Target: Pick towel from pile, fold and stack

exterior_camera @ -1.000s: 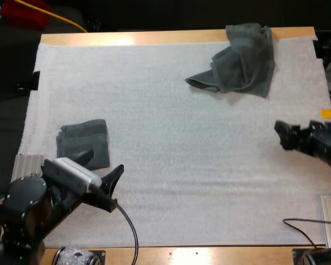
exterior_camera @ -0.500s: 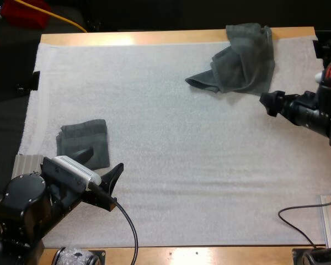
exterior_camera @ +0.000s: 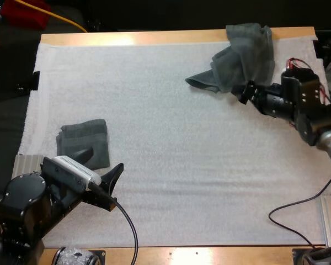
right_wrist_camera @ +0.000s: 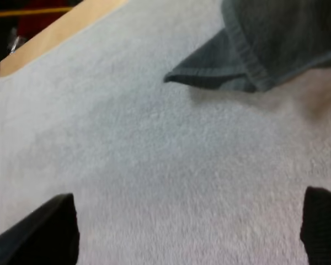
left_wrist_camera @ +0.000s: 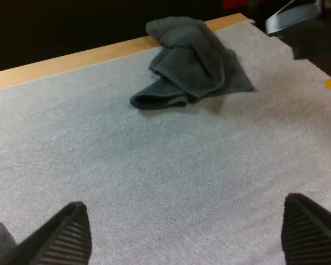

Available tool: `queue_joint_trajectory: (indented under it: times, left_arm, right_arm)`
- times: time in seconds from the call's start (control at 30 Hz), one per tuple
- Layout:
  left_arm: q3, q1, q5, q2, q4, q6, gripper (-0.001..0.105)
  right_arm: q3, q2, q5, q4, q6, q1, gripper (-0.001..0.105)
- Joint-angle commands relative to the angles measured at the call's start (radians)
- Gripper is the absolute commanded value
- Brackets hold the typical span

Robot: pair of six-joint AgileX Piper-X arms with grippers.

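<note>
Dark grey-green crumpled towel (exterior_camera: 240, 58) is sitting at the far right of the white mat (exterior_camera: 171, 127), lapping onto the wooden tabletop (exterior_camera: 154, 37) at its far edge, so we're guessing that's our pile. We're hanging our right claw (exterior_camera: 245, 91) at the towel's near edge, spread wide and gripping nothing, probably lining up a grab. Our left claw (exterior_camera: 101, 164) is hovering wide open and empty too, just beside the folded towel (exterior_camera: 83, 143) at the near left, likely parked there as the stack's start, well apart from the pile.
</note>
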Motion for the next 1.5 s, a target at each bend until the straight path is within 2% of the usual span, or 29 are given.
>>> queue_joint_trajectory:
  times: [0.0, 0.2, 0.6, 0.9, 1.17, 1.47]
  left_arm:
    - [-0.006, 0.001, 0.005, -0.003, -0.007, -0.006, 0.069]
    - [-0.006, 0.001, 0.005, -0.003, -0.007, -0.006, 0.069]
    - [-0.006, 0.001, 0.005, -0.003, -0.007, -0.006, 0.069]
    - [-0.006, 0.001, 0.014, -0.003, -0.007, -0.006, 0.069]
    - [-0.006, 0.001, 0.035, -0.003, -0.007, -0.008, 0.069]
    - [-0.006, 0.001, 0.035, -0.003, -0.007, -0.008, 0.069]
  right_arm:
    - [-0.011, 0.010, -0.002, -0.028, 0.022, -0.001, 0.079]
    - [-0.011, 0.077, 0.003, -0.107, 0.084, -0.001, 0.079]
    - [-0.011, 0.263, -0.026, -0.323, 0.340, -0.001, 0.079]
    - [-0.011, 0.396, -0.047, -0.470, 0.456, -0.001, 0.079]
    - [-0.040, 0.503, -0.047, -0.560, 0.518, -0.001, 0.079]
    - [-0.133, 0.608, -0.051, -0.566, 0.519, -0.001, 0.079]
